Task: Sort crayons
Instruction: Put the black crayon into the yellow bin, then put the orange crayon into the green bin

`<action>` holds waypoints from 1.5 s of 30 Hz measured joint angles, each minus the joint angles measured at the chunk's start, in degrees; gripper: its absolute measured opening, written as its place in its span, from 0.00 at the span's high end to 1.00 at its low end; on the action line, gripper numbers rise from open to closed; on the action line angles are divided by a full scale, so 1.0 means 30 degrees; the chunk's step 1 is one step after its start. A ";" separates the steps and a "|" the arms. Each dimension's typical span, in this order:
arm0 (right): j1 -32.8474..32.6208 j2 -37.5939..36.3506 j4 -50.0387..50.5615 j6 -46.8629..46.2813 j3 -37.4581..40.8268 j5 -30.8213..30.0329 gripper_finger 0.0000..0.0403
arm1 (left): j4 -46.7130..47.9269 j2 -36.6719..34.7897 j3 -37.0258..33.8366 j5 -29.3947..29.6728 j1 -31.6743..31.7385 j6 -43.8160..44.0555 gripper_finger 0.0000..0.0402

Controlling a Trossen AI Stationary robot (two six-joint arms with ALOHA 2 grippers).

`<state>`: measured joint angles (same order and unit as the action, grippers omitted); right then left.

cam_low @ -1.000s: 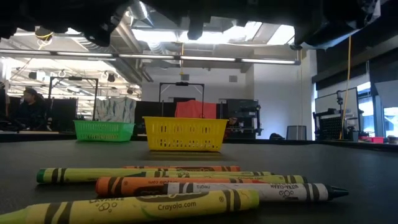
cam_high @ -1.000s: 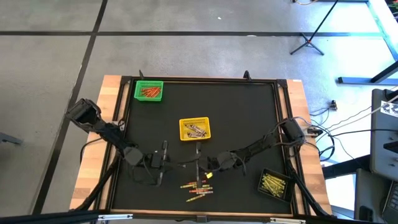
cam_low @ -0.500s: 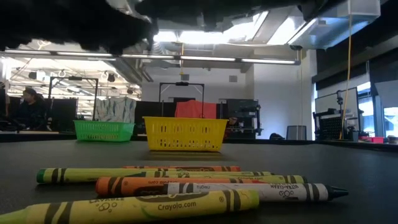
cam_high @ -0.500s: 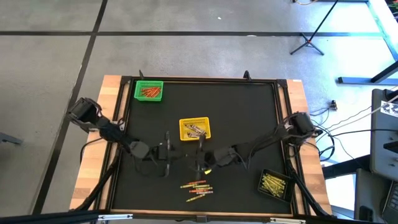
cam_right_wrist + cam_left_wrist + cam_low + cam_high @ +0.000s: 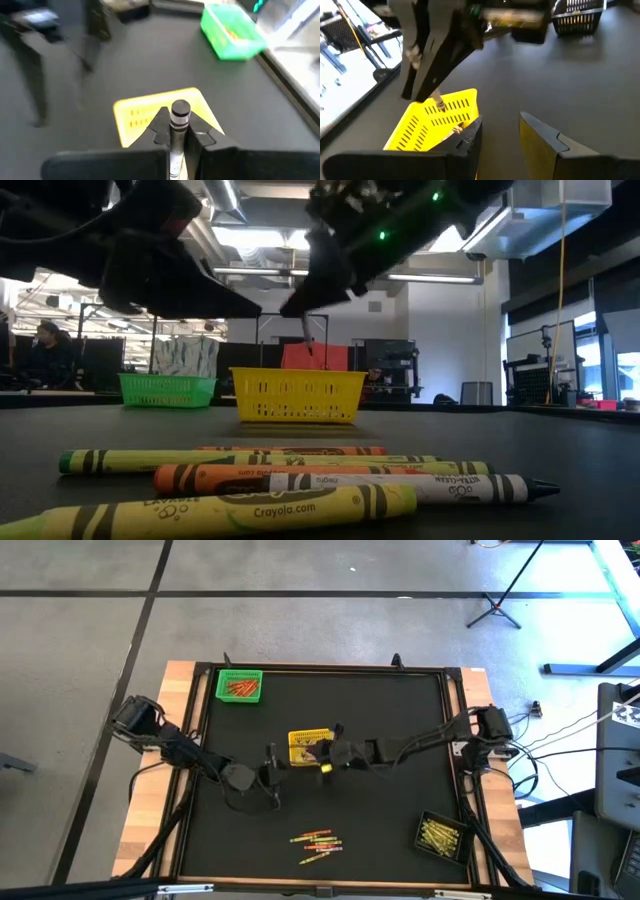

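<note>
The right tool [image 5: 175, 131] — clenched on an upright grey crayon [image 5: 180, 111] — hangs directly over the yellow basket [image 5: 150, 112]; the left tool [image 5: 500, 137], released, waits beside it.

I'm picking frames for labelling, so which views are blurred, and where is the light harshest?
Right wrist view: green basket and the dark arm shapes smear, while the crayon in the right pincer is crisp. Left wrist view: upper part streaked. Low view: ceiling lights glare, arms silhouetted, crayons sharp. High view: even light.
</note>
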<state>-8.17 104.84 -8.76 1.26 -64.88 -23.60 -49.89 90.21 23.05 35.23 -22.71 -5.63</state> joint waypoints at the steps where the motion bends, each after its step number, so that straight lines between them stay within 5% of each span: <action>1: 0.0290 0.0000 0.0340 -0.0356 0.0000 0.0290 0.96 | -0.0007 0.0000 0.0003 -0.0088 0.0068 0.0302 0.72; 16: 0.2020 0.1528 0.0928 -0.4224 0.0022 0.2545 0.89 | 0.0562 0.0000 0.0000 -0.0142 -0.0442 0.0184 0.72; 25: 0.2089 0.0858 0.1473 -0.4744 0.0022 0.4370 0.59 | 0.0481 0.0000 0.0001 -0.0649 -0.0442 0.0217 0.72; 35: -0.1455 -0.1173 0.2210 -0.4553 -0.0011 0.5771 0.53 | 0.0401 0.0000 0.0000 -0.0987 -0.0449 0.0344 0.72; 45: -0.4972 0.0888 0.1604 -0.5429 0.0000 0.5560 0.53 | 0.0007 0.0000 0.0007 -0.0995 -0.0449 0.0351 0.72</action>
<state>-23.08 107.50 -3.95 -15.03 -64.88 -6.92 -49.87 90.21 23.07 32.25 -24.05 -4.58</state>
